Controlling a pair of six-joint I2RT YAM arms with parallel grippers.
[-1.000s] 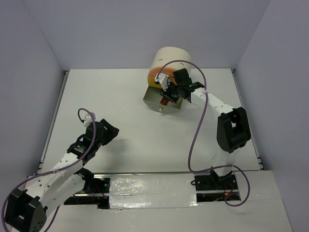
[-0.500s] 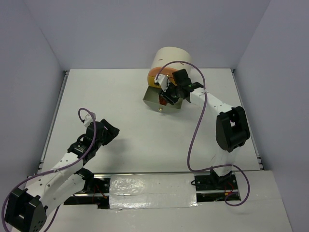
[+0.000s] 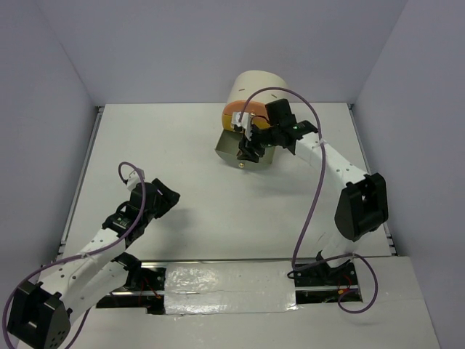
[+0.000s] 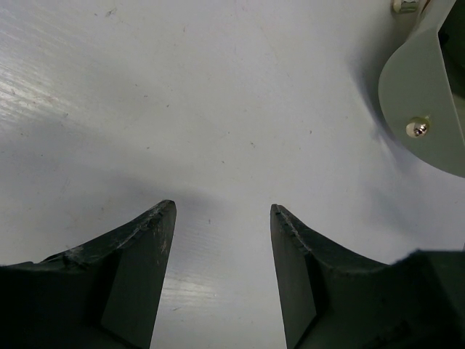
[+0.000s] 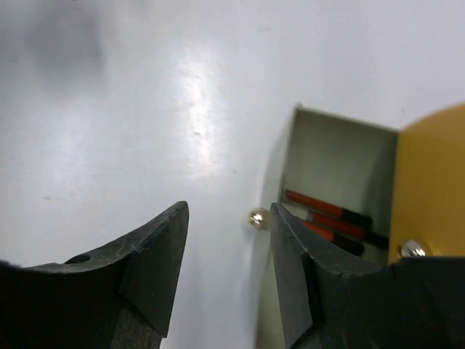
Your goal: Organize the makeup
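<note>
The makeup I can see is a few thin red-and-black pencils (image 5: 330, 218) lying in the open grey drawer (image 5: 334, 160) of the cream cylinder (image 3: 258, 91). In the top view the drawer (image 3: 229, 149) is pulled out toward the arms. My right gripper (image 3: 248, 145) hangs over its front edge, open and empty. In the right wrist view the gripper (image 5: 229, 207) has the drawer's brass knob (image 5: 256, 217) between its fingers, close to the right one. My left gripper (image 3: 163, 198) is open and empty over bare table (image 4: 221, 211). The brush and packets are out of view.
An orange-yellow drawer front (image 5: 432, 182) with its own knob (image 5: 413, 249) sits above the open drawer. The left wrist view shows the grey drawer front (image 4: 429, 94) with a knob (image 4: 418, 129) at upper right. Grey walls enclose the white table (image 3: 182, 145).
My right arm has swung its elbow out to the right and the gripper has shifted slightly left over the drawer's front. The left arm has not moved.
</note>
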